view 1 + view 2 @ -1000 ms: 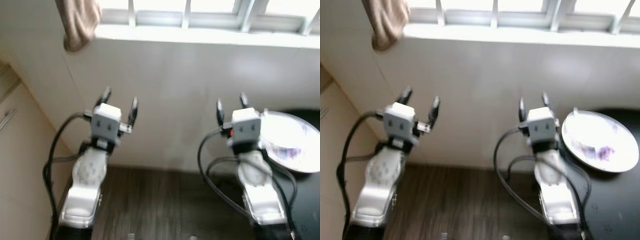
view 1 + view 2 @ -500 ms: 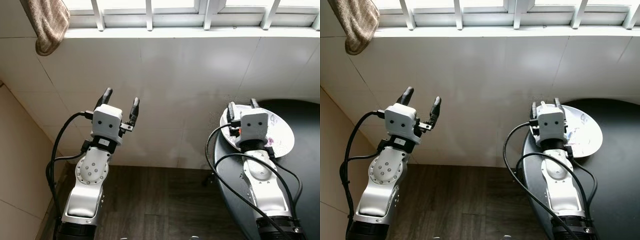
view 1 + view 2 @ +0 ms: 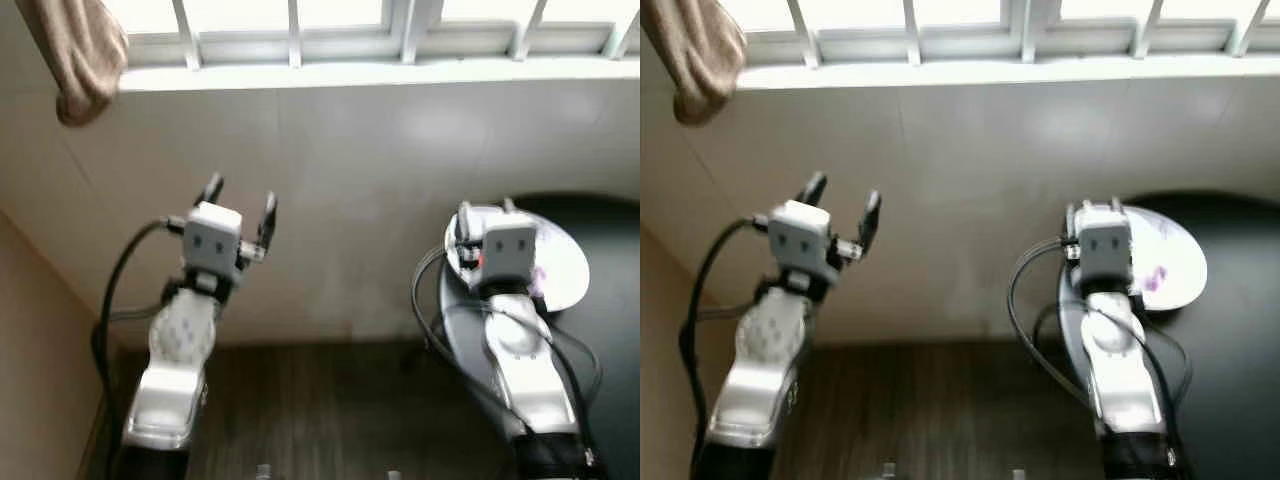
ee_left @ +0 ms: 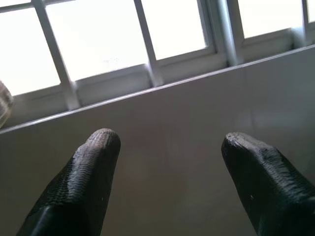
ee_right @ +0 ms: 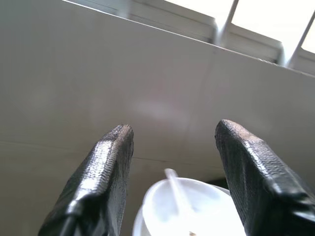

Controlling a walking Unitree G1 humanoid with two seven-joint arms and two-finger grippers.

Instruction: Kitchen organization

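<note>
Plate (image 3: 1168, 262): white, shallow, faint purple marks, a thin utensil-like item lying in it. Sits at the far-left edge of the round black table (image 3: 1240, 340), at about 2 o'clock in the head view. Likely rigid, glazed, slippery and breakable; best pinched at the rim. Right gripper (image 5: 172, 162) unclenched, hovering over that rim, grasping nothing. Left gripper (image 3: 240, 200) spread wide, raised at 10 o'clock before the tiled wall (image 3: 350, 180).

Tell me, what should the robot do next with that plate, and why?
Probably ease the right gripper down and forward to the plate rim. Its jaws are open and empty just above the plate's near edge on the black table, so closing now would catch nothing.
</note>
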